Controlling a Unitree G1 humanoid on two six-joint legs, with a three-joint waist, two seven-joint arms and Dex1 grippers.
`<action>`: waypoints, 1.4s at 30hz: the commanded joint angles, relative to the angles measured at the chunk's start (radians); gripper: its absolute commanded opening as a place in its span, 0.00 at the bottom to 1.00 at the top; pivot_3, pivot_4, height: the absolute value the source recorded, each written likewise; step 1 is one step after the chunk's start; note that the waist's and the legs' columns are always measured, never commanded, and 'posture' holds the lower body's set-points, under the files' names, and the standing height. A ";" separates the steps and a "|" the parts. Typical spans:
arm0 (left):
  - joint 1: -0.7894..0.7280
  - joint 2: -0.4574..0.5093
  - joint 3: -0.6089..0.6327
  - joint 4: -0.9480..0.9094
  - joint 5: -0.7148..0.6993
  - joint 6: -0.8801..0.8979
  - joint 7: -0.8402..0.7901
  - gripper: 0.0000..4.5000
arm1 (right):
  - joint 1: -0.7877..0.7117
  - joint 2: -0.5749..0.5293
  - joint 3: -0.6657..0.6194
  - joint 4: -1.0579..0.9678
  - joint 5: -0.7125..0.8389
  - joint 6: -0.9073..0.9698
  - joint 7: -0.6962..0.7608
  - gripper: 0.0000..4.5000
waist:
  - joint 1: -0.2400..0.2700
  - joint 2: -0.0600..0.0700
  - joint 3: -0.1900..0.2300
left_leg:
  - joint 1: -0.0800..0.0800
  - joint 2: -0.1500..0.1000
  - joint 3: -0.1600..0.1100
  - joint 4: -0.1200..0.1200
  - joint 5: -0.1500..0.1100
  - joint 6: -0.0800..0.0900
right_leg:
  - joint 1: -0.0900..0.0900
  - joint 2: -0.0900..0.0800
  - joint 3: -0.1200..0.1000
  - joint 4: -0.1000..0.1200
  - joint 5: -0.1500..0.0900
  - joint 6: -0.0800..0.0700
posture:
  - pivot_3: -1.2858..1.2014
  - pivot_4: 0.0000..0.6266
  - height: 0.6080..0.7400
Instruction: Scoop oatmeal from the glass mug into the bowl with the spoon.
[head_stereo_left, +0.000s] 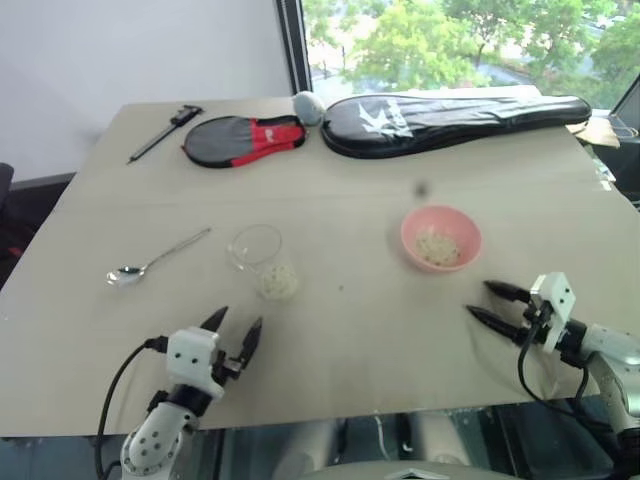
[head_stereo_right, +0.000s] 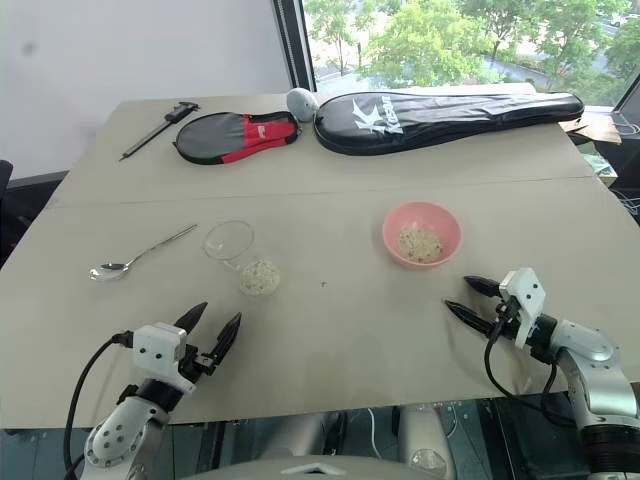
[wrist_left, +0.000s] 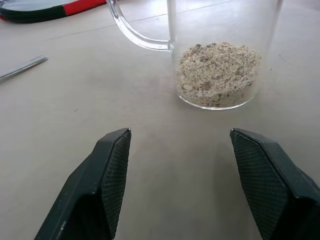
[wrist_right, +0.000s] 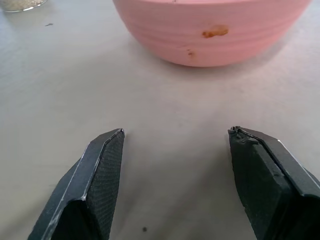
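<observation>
Two grippers spread wide, empty — left gripper (head_stereo_left: 236, 333) near glass mug (head_stereo_left: 262, 258) of oatmeal (wrist_left: 218, 72), right gripper (head_stereo_right: 472, 297) near pink bowl (head_stereo_right: 421, 234), spoon (head_stereo_left: 153, 260) untouched.

Left claw (head_stereo_left: 236, 334), right claw (head_stereo_left: 481, 303) — both agape.

The spoon (head_stereo_left: 155, 258) lies left of the glass mug (head_stereo_left: 262, 262) (bowl (head_stereo_left: 441, 238) well right).

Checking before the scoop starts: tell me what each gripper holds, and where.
Nothing. The left gripper and right gripper are open and empty; the spoon lies on the table.
</observation>
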 joint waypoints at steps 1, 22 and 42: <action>0.022 0.032 0.089 -0.021 -0.057 0.022 -0.008 0.72 | 0.041 -0.020 0.027 -0.086 0.017 0.028 0.038 0.74 | 0.002 -0.002 0.002 | 0.000 0.000 0.000 0.000 0.000 0.000 | 0.000 0.000 0.000 0.000 0.000 0.000 | 0.52 0.24 1.00; -0.589 0.576 0.214 0.673 -0.048 0.193 -0.310 0.72 | -0.135 -0.043 0.078 -0.684 0.340 0.482 -0.161 0.74 | 0.004 -0.008 0.012 | -0.007 -0.001 -0.003 -0.001 0.003 -0.002 | -0.004 0.000 -0.007 -0.005 0.003 -0.004 | 0.52 0.24 1.00; -0.959 0.666 -0.021 1.399 0.138 0.049 -0.590 0.02 | -0.161 -0.026 0.088 -0.678 0.322 0.475 -0.223 0.74 | -0.015 -0.001 0.008 | 0.001 -0.001 0.002 -0.007 0.000 0.002 | -0.006 0.000 -0.002 0.001 0.003 -0.004 | 0.52 0.24 1.00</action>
